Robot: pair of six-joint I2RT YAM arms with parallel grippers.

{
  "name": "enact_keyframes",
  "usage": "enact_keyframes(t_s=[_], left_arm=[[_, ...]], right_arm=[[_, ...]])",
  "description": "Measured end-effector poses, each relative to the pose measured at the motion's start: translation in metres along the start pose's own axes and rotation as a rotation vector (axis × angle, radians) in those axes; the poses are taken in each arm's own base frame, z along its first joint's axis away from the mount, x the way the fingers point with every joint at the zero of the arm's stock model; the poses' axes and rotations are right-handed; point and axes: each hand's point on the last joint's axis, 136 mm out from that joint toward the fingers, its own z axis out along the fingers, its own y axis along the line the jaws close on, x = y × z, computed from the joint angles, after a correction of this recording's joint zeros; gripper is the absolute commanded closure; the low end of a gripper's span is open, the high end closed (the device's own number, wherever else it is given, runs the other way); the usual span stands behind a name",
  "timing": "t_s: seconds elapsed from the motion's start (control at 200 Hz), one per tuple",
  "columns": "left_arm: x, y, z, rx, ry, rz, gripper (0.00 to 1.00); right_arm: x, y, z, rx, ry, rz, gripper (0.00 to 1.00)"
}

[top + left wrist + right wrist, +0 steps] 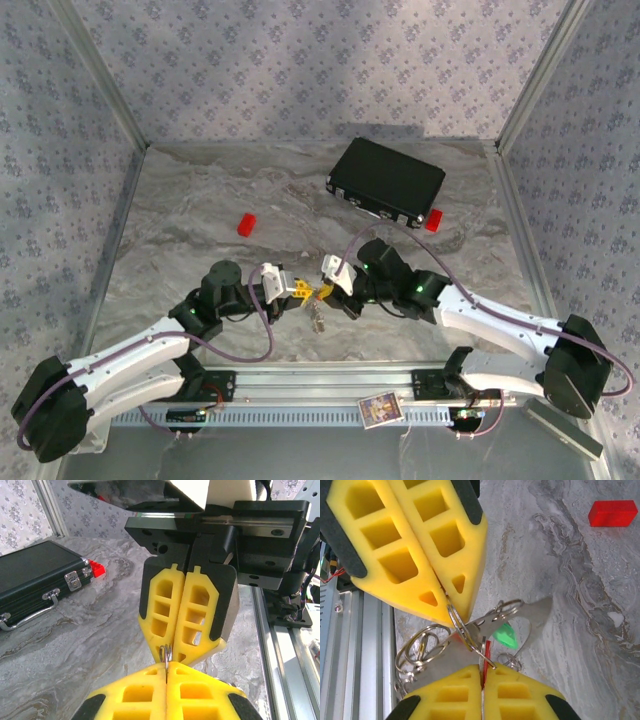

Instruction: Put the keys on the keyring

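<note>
A: From the left, then: state of the left gripper (pixel 165 670)?

B: Pressed together at the bottom of its wrist view, clamped on the thin wire of the ring (pixel 461 627). Good as an anchor. Best held rigid, with no twist.

A: And the ring's place?

B: Up off the table (pixel 200 200), strung between the two grippers, just below the middle of the top view. Bunch of spare loops (pixel 420 650) hanging beneath, lower left in the right wrist view.

A: Further right, the right gripper (pixel 483 675)?

B: Together as well, tips almost meeting the left's. Red sliver caught in the seam, judged to be the red key (pixel 486 656). Cannot tell whether the ring's wire is pinched there too.

A: Green key (pixel 506 635)?

B: Just right of the ring, dangling below a plain metal blade (pixel 537 607). Hard to say whether threaded or merely resting against the wire.

A: So how to thread well?

B: Find the split in the coil first. Feed the key's hole onto the free end, then work round the wire in small arcs rather than pulling. Avoid tugging the grippers apart: thin wire, likely to slip or spring out. Mind the loops below, apt to snag.
</note>
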Motion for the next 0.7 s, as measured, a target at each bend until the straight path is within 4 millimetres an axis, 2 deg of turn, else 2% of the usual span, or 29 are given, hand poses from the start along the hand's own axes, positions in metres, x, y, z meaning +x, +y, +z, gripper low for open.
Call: enact_keyframes(t_s=[0.24, 0.365, 0.42, 0.7], left_arm=[[0.001, 0.001, 0.000, -0.007, 0.002, -0.001, 1.00], [0.001, 0.001, 0.000, -0.008, 0.002, 0.000, 1.00], [0.001, 0.001, 0.000, -0.008, 0.001, 0.000, 1.00], [0.001, 0.001, 0.000, -0.008, 0.001, 0.000, 1.00]], right_arm=[[0.002, 0.000, 0.010, -0.013, 0.026, 0.006, 0.94], [0.002, 0.000, 0.010, -0.012, 0.028, 0.004, 0.78], [0.003, 0.000, 0.010, -0.011, 0.033, -0.003, 0.75], [-0.013, 0.000, -0.009, 0.013, -0.035, -0.031, 0.73]])
